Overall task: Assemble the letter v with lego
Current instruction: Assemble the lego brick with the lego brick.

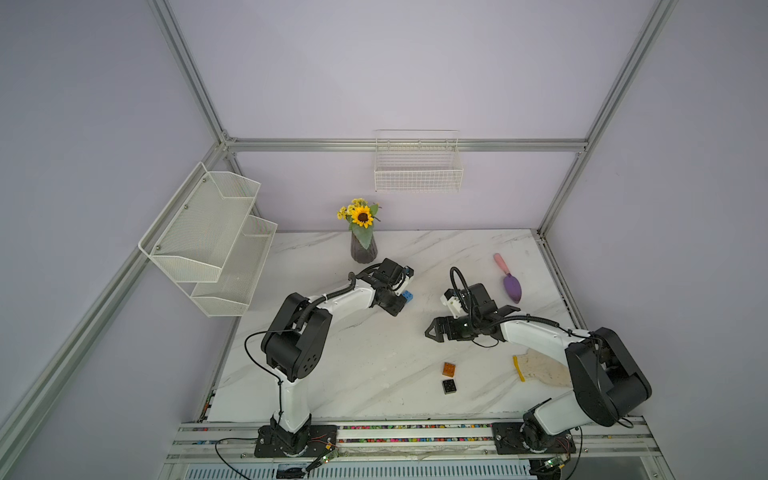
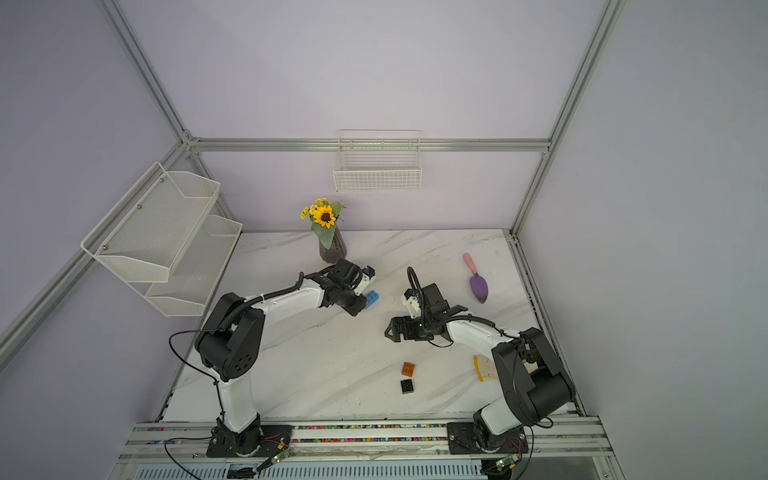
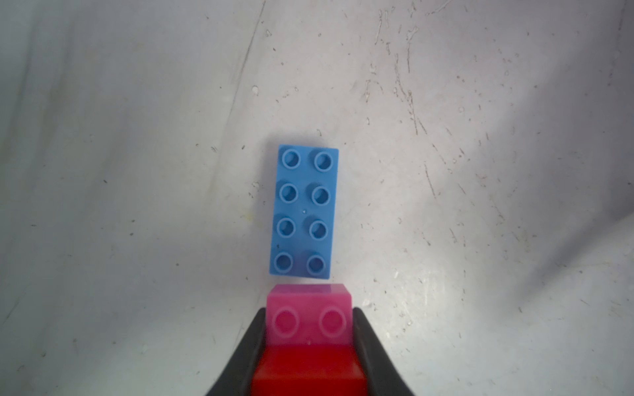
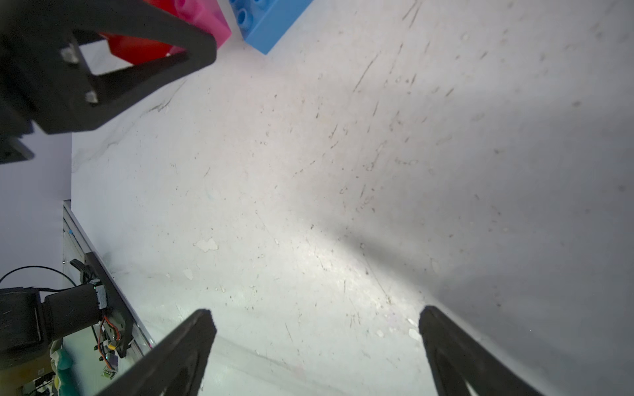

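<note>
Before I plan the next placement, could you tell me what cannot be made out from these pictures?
- Red brick: left wrist view, blurred and cut off by the bottom edge.
- Pink brick: in both top views, hidden under the left gripper.
- Blue brick: in both top views, partly covered by that gripper.
- Pale cloth: in both top views, partly under the right arm.

Down on the marble table [image 1: 374, 361]: blue brick [image 1: 407, 296] centre, orange brick [image 1: 448, 368] and black brick [image 1: 449, 386] near, trowel [image 1: 509, 278] far right, vase [image 1: 364, 249] far.
</note>
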Tool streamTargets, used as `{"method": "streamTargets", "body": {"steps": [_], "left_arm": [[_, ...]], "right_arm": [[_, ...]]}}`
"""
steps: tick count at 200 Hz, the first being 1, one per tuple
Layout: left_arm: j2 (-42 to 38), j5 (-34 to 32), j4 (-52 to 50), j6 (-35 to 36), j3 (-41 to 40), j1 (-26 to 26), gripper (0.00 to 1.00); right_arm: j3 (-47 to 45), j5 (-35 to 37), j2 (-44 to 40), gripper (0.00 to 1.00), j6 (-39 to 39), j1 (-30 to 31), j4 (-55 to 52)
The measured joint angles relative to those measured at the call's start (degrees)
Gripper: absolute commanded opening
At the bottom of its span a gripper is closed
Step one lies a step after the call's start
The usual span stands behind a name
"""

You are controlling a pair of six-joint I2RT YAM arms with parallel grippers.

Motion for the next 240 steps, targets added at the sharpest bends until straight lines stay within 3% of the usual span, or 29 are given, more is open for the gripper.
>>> {"method": "streamTargets", "body": {"steps": [240], "left_arm": [[2.8, 1.9, 4.0, 1.0, 0.0, 0.8, 0.19]], "right_arm": [[1.0, -0.2, 2.0, 0.97, 0.0, 0.8, 0.5]]}}
